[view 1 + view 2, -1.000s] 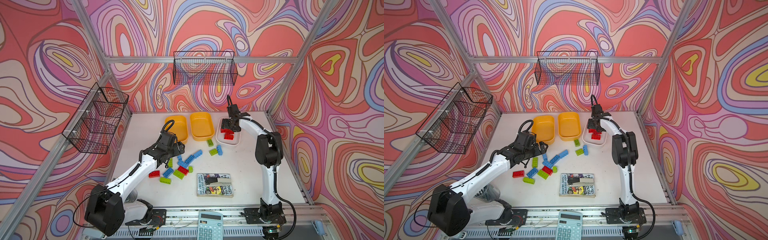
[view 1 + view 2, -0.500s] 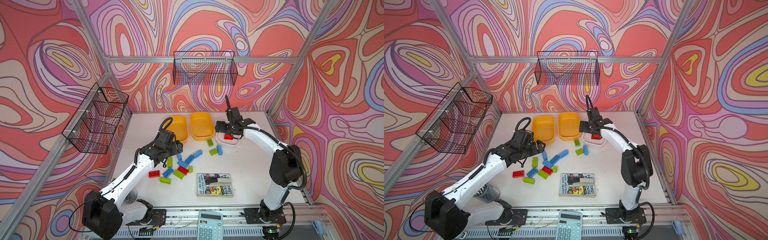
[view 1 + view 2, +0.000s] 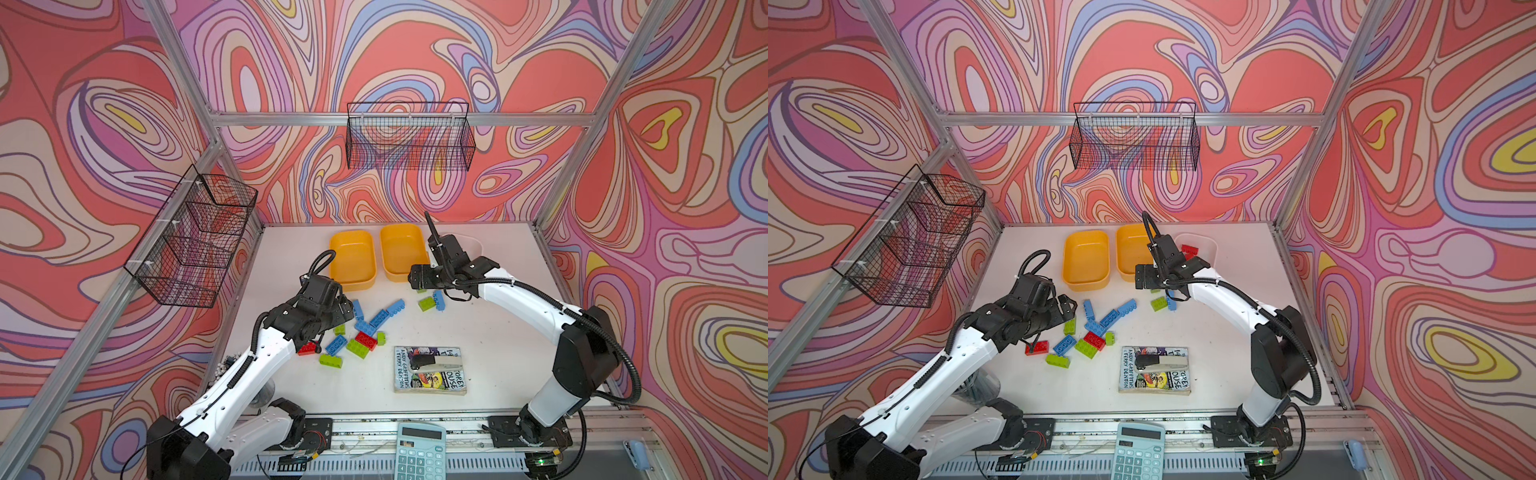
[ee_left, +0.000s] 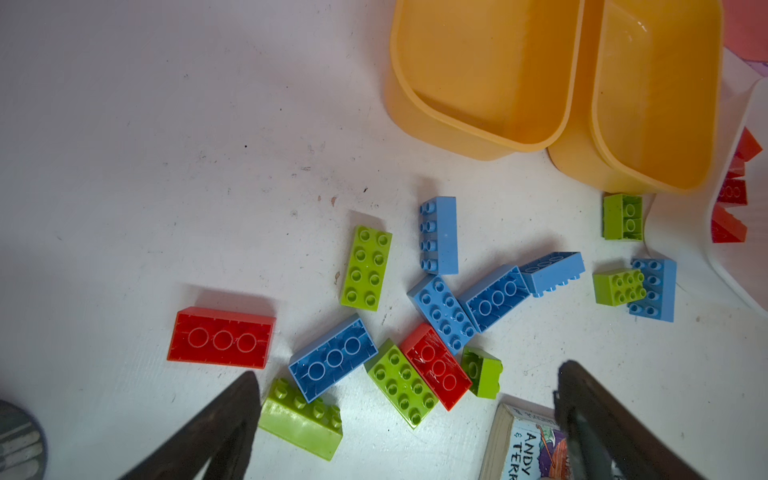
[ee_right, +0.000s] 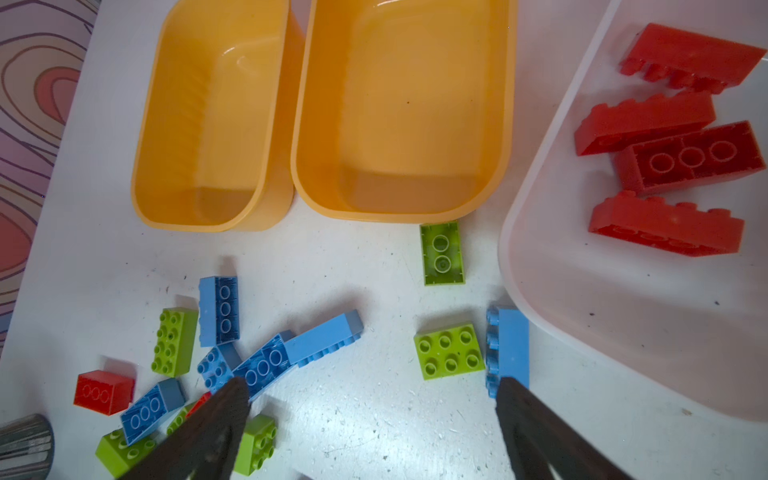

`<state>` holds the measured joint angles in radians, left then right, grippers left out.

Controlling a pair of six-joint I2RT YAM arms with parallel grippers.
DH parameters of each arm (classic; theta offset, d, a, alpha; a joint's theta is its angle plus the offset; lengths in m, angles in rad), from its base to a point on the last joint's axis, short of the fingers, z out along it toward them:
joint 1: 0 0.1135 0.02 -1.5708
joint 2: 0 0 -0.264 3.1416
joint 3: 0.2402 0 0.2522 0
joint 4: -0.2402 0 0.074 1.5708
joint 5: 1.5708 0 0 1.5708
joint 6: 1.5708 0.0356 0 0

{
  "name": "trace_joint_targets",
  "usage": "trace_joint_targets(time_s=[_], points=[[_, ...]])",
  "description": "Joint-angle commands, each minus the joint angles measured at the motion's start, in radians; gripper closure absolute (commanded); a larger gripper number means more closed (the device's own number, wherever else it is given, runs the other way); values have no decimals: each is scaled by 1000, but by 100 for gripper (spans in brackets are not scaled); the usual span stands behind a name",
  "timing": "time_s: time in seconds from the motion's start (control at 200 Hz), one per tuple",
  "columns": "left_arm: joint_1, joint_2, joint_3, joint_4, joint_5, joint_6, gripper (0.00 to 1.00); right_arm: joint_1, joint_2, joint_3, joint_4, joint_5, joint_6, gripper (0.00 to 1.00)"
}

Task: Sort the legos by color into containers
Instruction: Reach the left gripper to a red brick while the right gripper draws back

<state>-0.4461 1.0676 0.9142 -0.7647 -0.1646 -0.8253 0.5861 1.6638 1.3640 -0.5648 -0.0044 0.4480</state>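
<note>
1. The left jaws stand wide apart and closed on nothing, over the main scatter of legos (image 3: 366, 338) on the desk (image 3: 498, 332), in front of the outer orange-yellow tub (image 3: 353, 257).
2. In the left wrist view, a studs-up lime brick (image 4: 401, 386) and a hollow-side-up red brick (image 4: 436, 368) lie touching side by side in the gap between the two fingers. An upturned blue brick (image 4: 332, 359) lies there too, nearer one finger.
3. A tipped lime brick (image 4: 301, 419) lies just beside that finger's tip (image 4: 224, 424); whether they touch I cannot tell. A lone red brick (image 4: 222, 337) lies outside the gap. A book (image 4: 523, 449) shows its corner by the other finger.
4. The right jaws are also spread wide with nothing gripped. In both top views they are near the front wall of the middle orange-yellow tub (image 3: 401, 249), above a small group of bricks.
5. In the right wrist view, a six-stud lime brick (image 5: 449, 351) lies in the gap, close to one finger. A side-lying blue brick (image 5: 509, 349) sits just beside it, and that fingertip (image 5: 532, 424) overlaps it; contact cannot be told.
6. The other fingertip (image 5: 224, 411) overlaps a hollow-up blue brick (image 5: 262, 368) at the edge of the main scatter.
7. The white tub (image 5: 561, 270) stands beside the middle tub and holds four red bricks (image 5: 665, 224). A small upturned lime brick (image 5: 442, 253) lies just in front of the middle tub's wall.
</note>
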Motion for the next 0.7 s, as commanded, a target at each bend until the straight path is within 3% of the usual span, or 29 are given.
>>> trace_joint_targets(time_s=[0.0,0.3,0.696], points=[[-5,9,-1,-65,-19,-45,3,17,-49,-29,26,11,22,2],[-5,77,56,-69,-7,-71,3,29,-152,-109,27,31,29,2],[-5,15,71,-210,-138,-147,4,30,-216,-179,-4,19,31,2]])
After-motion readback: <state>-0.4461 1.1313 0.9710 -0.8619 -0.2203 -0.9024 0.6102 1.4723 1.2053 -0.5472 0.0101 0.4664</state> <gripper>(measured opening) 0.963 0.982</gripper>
